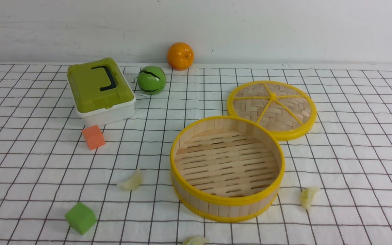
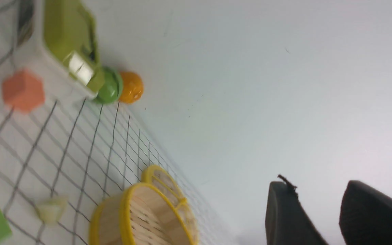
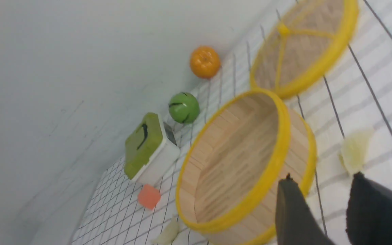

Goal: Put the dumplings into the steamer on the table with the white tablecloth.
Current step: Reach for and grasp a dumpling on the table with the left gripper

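The left gripper (image 2: 316, 185) and the right gripper (image 3: 322, 178) each show blunt black fingers parted, with nothing between them. A pale, translucent crescent dumpling (image 1: 196, 240) lies at the near edge of the wrinkled white grid-lined tablecloth (image 1: 352, 153). A second dumpling (image 1: 131, 181) and a third dumpling (image 1: 308, 196) lie on the cloth left and right of the round bamboo steamer (image 1: 223, 208), apart from its yellow-rimmed strip wall; its slatted floor is bare. Just behind sits a flat woven lid (image 1: 273, 109).

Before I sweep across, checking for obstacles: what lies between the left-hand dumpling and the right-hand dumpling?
The steamer stands between the left-hand dumpling and the right-hand dumpling. The front view shows this.
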You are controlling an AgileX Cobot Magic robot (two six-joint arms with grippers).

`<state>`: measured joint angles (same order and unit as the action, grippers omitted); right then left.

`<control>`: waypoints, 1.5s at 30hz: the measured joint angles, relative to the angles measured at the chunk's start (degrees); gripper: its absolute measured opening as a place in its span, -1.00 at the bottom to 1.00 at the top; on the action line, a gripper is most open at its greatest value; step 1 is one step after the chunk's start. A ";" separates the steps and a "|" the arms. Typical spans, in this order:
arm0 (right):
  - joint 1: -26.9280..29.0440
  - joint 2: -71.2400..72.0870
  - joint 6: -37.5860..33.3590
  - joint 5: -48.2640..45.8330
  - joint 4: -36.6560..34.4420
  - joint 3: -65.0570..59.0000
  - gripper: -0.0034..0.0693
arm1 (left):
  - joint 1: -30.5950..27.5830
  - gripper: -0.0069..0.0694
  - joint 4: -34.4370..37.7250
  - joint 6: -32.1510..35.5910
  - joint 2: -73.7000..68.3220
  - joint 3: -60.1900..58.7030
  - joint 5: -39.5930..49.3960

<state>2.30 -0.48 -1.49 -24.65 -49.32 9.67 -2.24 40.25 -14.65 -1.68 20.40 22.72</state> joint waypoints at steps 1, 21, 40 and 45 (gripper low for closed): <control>0.00 -1.04 -2.91 0.40 0.26 1.70 -0.31 | 0.00 -0.23 -1.42 2.74 -1.68 2.00 1.73; -11.33 -41.31 -22.17 -35.55 16.91 32.77 -0.97 | 23.48 -0.85 -38.52 6.60 -55.25 35.85 46.25; -13.18 -44.65 -22.97 -41.04 17.60 32.77 -0.96 | 26.56 0.36 -42.65 8.81 -101.07 58.83 38.01; -13.18 -44.65 -24.81 -40.98 17.60 32.77 -0.95 | 25.70 0.40 -44.79 8.86 -104.48 58.90 31.60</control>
<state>-10.87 -45.13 -26.30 -65.64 -31.72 42.45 23.46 -4.54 -5.80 -106.16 79.31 54.32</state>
